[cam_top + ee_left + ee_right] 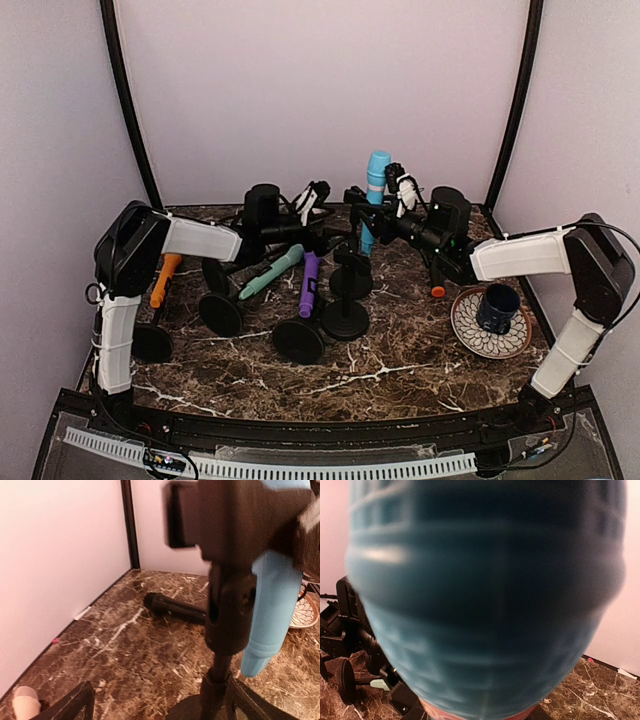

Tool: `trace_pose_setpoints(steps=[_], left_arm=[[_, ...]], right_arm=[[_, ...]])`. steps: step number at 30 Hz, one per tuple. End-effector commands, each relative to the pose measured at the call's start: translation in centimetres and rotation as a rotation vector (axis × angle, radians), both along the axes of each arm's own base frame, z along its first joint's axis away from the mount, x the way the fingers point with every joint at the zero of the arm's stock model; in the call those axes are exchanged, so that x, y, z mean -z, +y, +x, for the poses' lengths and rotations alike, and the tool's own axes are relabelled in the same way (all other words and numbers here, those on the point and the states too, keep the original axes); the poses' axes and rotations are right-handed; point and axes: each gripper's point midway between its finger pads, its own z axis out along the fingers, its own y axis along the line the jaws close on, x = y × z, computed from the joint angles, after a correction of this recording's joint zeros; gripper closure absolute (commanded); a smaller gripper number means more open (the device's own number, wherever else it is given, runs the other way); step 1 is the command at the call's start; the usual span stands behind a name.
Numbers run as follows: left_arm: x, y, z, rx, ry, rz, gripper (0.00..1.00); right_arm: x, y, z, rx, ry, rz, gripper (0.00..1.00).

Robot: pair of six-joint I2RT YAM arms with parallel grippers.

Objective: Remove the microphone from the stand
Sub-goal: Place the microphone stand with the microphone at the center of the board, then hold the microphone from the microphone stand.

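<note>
blue microphone (375,195): upright in the clip of a black stand (351,275), between the two end effectors and just beside the right one. its blurred head fills the right wrist view.
right end effector (399,188): level with the microphone's upper part; cannot tell whether its fingers are apart or together.
left end effector (313,198): fingers (75,705) spread wide apart, with the stand's pole ahead and between them; contact cannot be told.
black microphone (175,609): flat on the desk (420,380), beyond the left end effector.
green microphone (270,272), purple microphone (309,283): tilted among other stands (298,340), nearer than the left end effector.
orange microphone (163,280): beside the left arm.
plate (470,335) with dark mug (497,305): nearer than the right end effector, to its outer side.
</note>
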Motion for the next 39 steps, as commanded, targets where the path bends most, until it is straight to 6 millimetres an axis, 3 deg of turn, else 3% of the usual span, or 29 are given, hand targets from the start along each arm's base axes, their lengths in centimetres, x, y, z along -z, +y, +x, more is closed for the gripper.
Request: trace_pose_setpoints(steps=[1,7,8,16,17,23,26,30,39], left_arm=[[-6.6,3.0,1.9,-0.137,-0.147,-0.071,0.07],[-7.9,6.7,1.8,-0.191,-0.149,-0.1,0.04],[-8.9,7.3,1.6,-0.191,-0.159,-0.111,0.04],[-10.8,8.0,-1.9,-0.064,-0.166,-0.066,0.03],[-10.7,7.9,-2.3,-0.044,-0.153,-0.06,0.03],[-12.6,7.7,-4.1,0.035,-0.146,-0.066,0.02],[-13.2,7.4,-4.6,0.072,-0.138,-0.072,0.02],[-13.4,7.3,-4.7,0.089,-0.14,-0.07,0.02],[-12.6,6.3,-4.5,0.124,-0.09,-0.074,0.02]], right_arm=[[-3.2,0.9,0.4,-0.01,-0.116,0.031,0.86],[-2.5,1.8,-0.3,-0.082,-0.09,0.013,0.86],[-2.1,1.9,-0.6,-0.097,-0.081,0.009,0.86],[0.1,2.6,-1.1,-0.153,-0.027,-0.029,0.84],[0.2,2.5,-1.2,-0.151,-0.021,-0.022,0.81],[-0.1,1.1,-1.8,-0.101,-0.007,-0.007,0.39],[-0.3,0.2,-1.9,-0.06,-0.004,-0.002,0.24],[-0.8,-1.3,-2.5,-0.01,-0.001,0.019,0.13],[-3.8,-2.7,-4.3,0.038,0.024,0.032,0.01]])
